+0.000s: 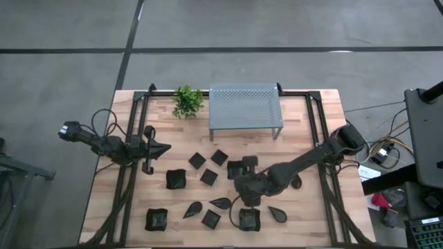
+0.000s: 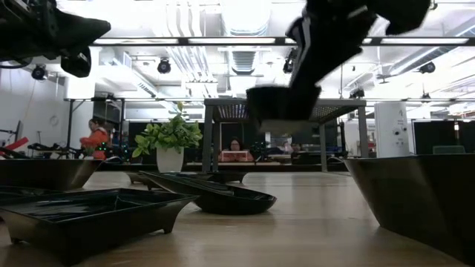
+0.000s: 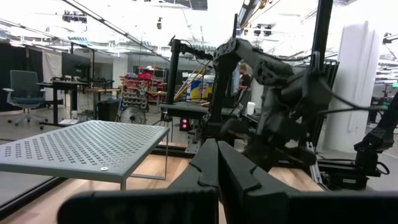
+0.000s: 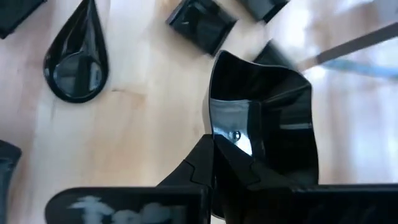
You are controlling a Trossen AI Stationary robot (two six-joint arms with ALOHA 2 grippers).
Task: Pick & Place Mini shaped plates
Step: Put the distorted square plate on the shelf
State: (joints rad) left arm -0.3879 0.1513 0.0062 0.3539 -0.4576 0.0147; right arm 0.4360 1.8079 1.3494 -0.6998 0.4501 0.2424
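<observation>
- About a dozen small black dishes point(image 1: 208, 176) lie scattered over the wooden table point(image 1: 304, 228), in front of a grey perforated shelf point(image 1: 244, 107) and a small green plant point(image 1: 187, 101).
- Right gripper point(image 4: 214, 146) is clamped on the rim of one deep square dish point(image 4: 267, 118). In the level view that dish point(image 2: 278, 104) hangs clear above the table, so it looks lifted.
- Seen from above, the held dish sits near the middle of the table, roughly under the right gripper point(image 1: 248, 194); the arm hides most of it.
- Left gripper point(image 1: 163, 147) waits at the left side, fingers pressed together on nothing, well apart from any dish.
- Handling, as I judge it: dishes look stiff, glossy and light, probably moulded plastic or glazed ware. The slick surface may let one slide in a thin pinch; a rim grip will let the dish tilt.
- Best hold looks like the upright wall of the deep ones. The flat squares and the teardrop dish point(image 4: 78, 65) offer only a low lip, harder to catch.
- Hard to make out: where the held dish is meant to go; nothing marks a target.
- Nearest dishes in the level view are cut off at the edges.
- People sit in the room beyond, far off.
</observation>
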